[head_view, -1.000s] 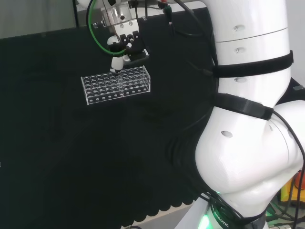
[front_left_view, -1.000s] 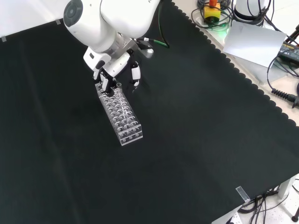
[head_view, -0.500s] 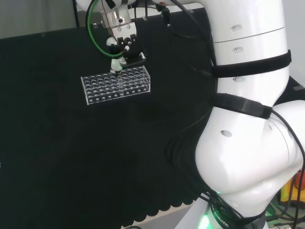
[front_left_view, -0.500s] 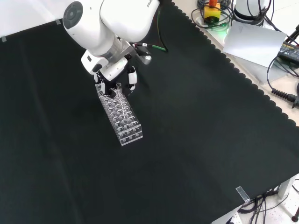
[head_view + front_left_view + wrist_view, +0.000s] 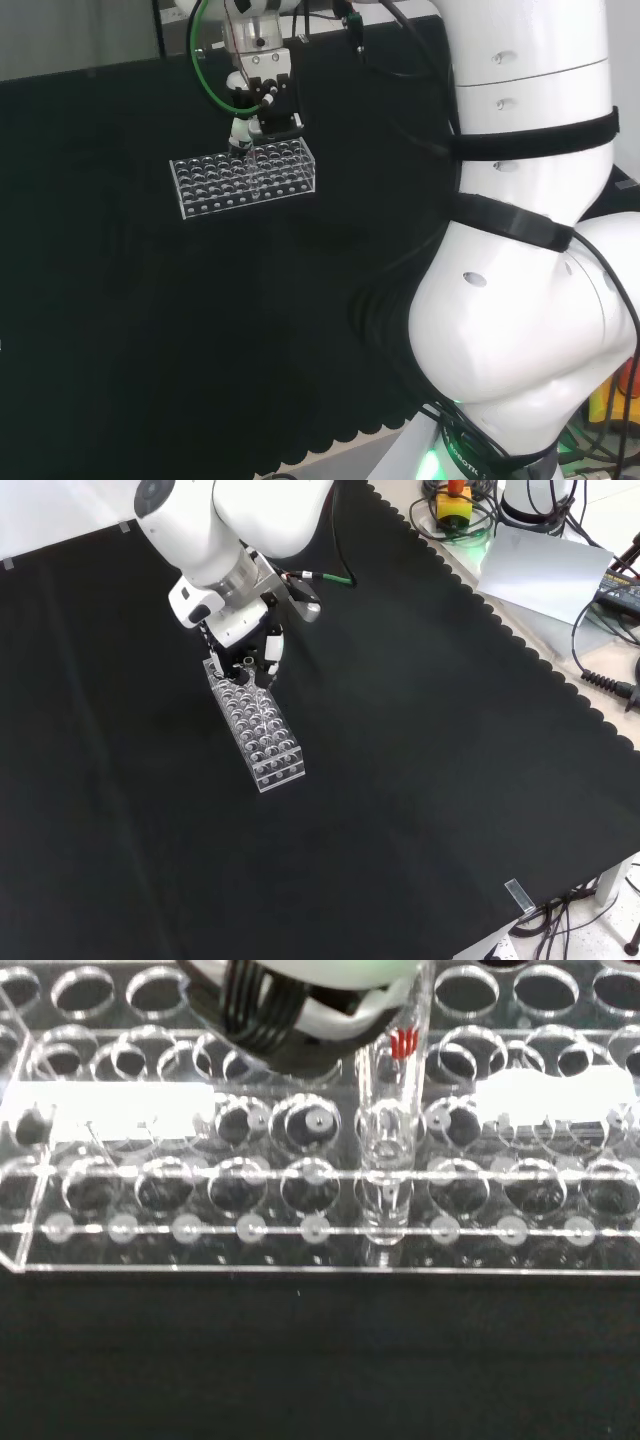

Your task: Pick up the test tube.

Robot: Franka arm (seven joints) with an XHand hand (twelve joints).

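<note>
One white arm [image 5: 530, 230] rises in stacked links on the right of the head view, well clear of the clear rack [image 5: 245, 178] that serves as the landmark on the black-clothed counter [image 5: 200, 330]. In the front view the arm's upper link [image 5: 240, 520], with its round grey cap, leans over the counter [image 5: 420, 780] and ends just above the far end of the rack [image 5: 255, 730].

From that link the robot hand [image 5: 245, 650] points down at a slant at the rack's far end, wrist above and fingers below. In the head view the robot hand [image 5: 262, 105] hangs over the rack's rear edge, toward its right half, its black and white fingers drawn close together and their tips just above the top row of holes. A green cable [image 5: 210, 85] loops beside the wrist, up and to the left of the rack.

The rack lies flat, its many round holes in rows. In the wrist view the rack [image 5: 200, 1200] spans the width, and a clear test tube [image 5: 388, 1150] stands upright in one of its holes, a small red mark near its upper part. The tube's top runs up between dark and white parts of the robot hand [image 5: 300, 1010], whose fingers are curled in around it, so the robot hand is pinching the tube while the tube's lower end sits within the rack.
</note>
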